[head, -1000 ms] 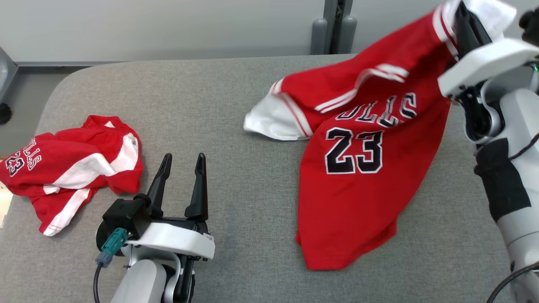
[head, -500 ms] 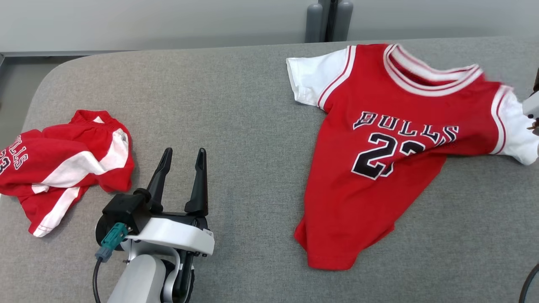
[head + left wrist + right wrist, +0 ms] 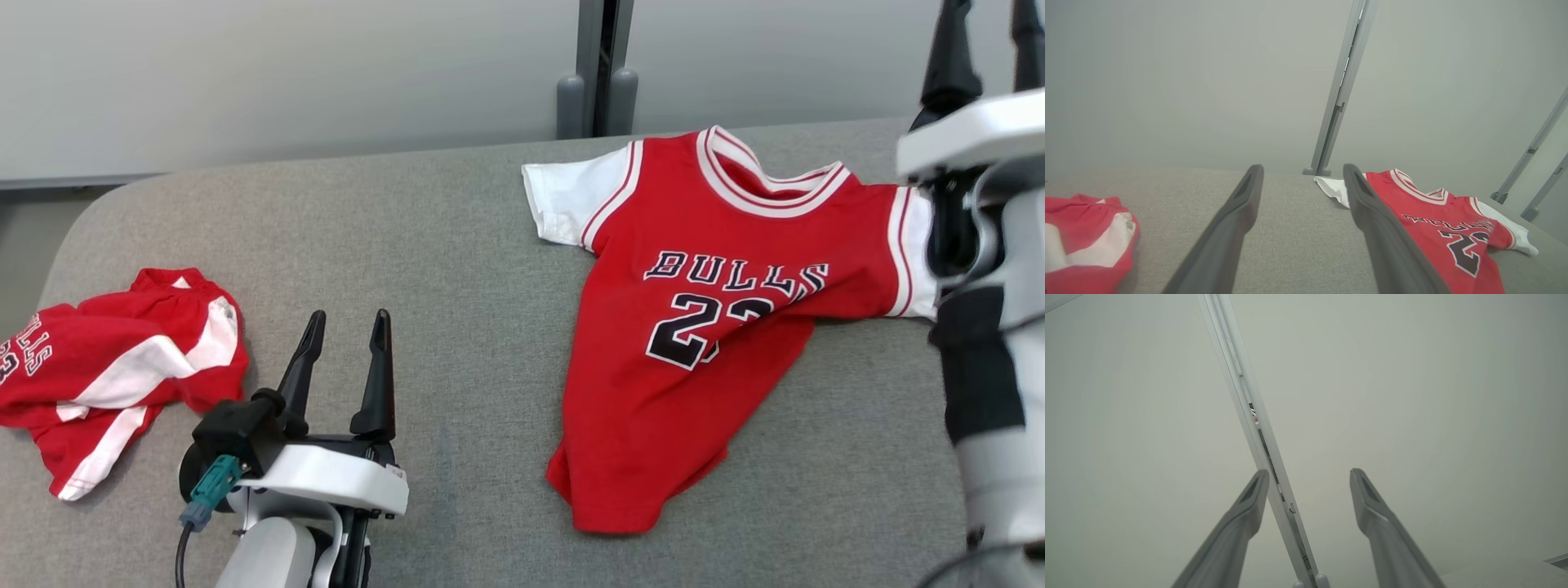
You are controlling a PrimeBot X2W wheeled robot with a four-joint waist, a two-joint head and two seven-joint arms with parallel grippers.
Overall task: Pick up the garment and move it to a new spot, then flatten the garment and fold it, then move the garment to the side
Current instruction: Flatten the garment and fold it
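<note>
Head view: jersey (image 3: 702, 343) at far table (image 3: 457, 245) edge, shorts (image 3: 114, 367) well apart

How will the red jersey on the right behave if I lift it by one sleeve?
Likely floppy: the jersey already creases across its number, so it should drape and hang from whichever sleeve is pinched. Probably light, since it looks like thin cloth. Pushed, it may bunch rather than slide on the textured grey table.

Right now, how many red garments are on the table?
2. A jersey spread out on the right, and a crumpled garment at the left edge, partly out of frame.
</note>
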